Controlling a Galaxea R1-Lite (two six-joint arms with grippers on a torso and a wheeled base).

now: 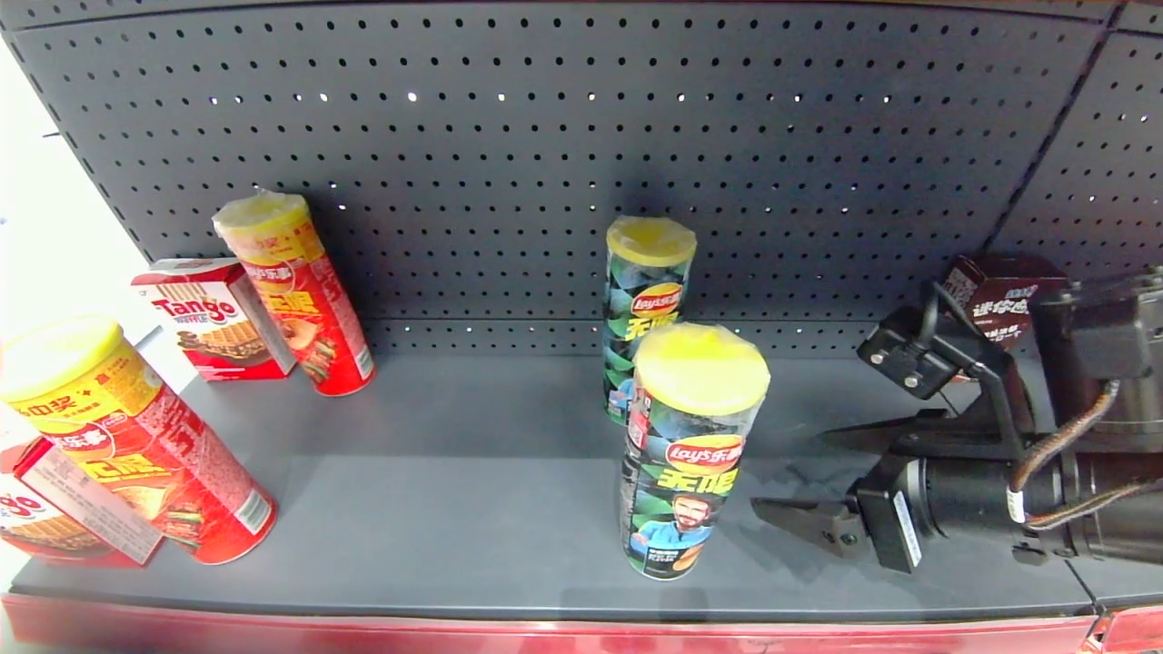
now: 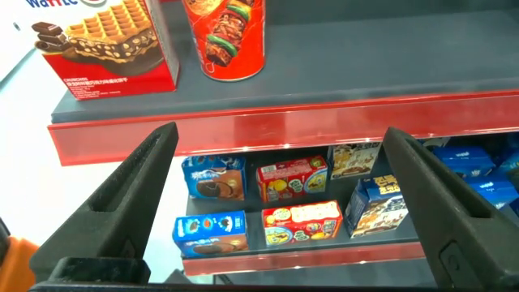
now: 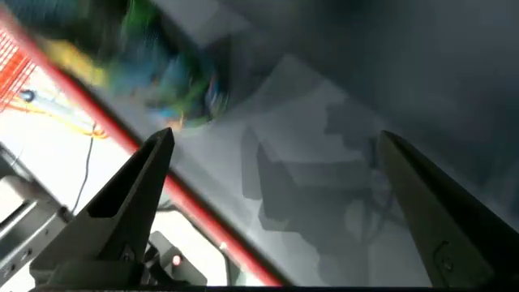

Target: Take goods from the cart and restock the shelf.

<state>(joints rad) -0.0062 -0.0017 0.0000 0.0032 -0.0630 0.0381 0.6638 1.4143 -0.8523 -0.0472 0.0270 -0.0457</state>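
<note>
Two upright cans share the shelf (image 1: 454, 509), rear can (image 1: 647, 309) behind front can (image 1: 690, 454), which stands just left of the right gripper (image 1: 789, 472), spread and empty, the nearer arm; the left gripper (image 2: 280, 134), also spread, hangs low before the shelf front.

Pegboard (image 1: 545, 136): dark grey, perforated, at the back.
Rear red tube (image 1: 295, 295): upright, yellow lid, near the pegboard.
Front red tube (image 1: 136, 436): far left, yellow lid.
Rear wafer box (image 1: 213, 318): just beside the rear red tube.
Front wafer box (image 1: 54, 522): against the front red tube.
Dark box (image 1: 999, 286): far right, by the pegboard.
Lower boxes (image 2: 212, 178): blue and red, in rows.
Cable (image 3: 73, 122): thin, perhaps yellow; blurred.
</note>
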